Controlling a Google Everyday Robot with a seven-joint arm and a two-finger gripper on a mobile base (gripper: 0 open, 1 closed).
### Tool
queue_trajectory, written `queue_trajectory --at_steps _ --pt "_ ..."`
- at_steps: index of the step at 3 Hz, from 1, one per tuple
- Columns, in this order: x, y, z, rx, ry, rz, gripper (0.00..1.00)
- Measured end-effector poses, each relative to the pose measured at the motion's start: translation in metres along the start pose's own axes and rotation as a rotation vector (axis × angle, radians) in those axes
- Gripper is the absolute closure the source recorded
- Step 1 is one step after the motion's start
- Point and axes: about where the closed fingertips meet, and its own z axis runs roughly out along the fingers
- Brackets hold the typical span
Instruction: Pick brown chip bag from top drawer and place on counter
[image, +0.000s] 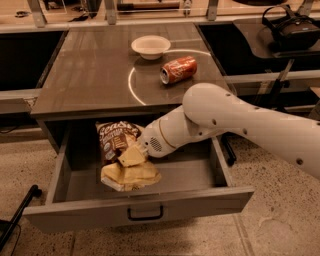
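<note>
Brown chip bag (116, 144), script unreadable, seemingly in pincer (133, 156) over drawer (200, 202).

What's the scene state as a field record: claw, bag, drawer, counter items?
grasp: claw shut on crinkly brown-and-tan chip bag
claw location: inside the wide grey top drawer, left of centre
drawer: pulled open
bag placement: in the drawer, not yet on the glossy grey-brown counter
on counter: red soda can lying on its side; white bowl behind it
</note>
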Motion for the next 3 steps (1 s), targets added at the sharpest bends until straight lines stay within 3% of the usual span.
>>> queue_trajectory --at_steps 1,2,3 --pt "-0.014 0.057 -0.044 0.000 0.002 -0.111 1.00" --pt "-0.032 0.080 -0.075 0.030 -0.008 -0.179 1.00" --pt "-0.067 0.063 -0.113 0.115 -0.055 -0.220 1.00"
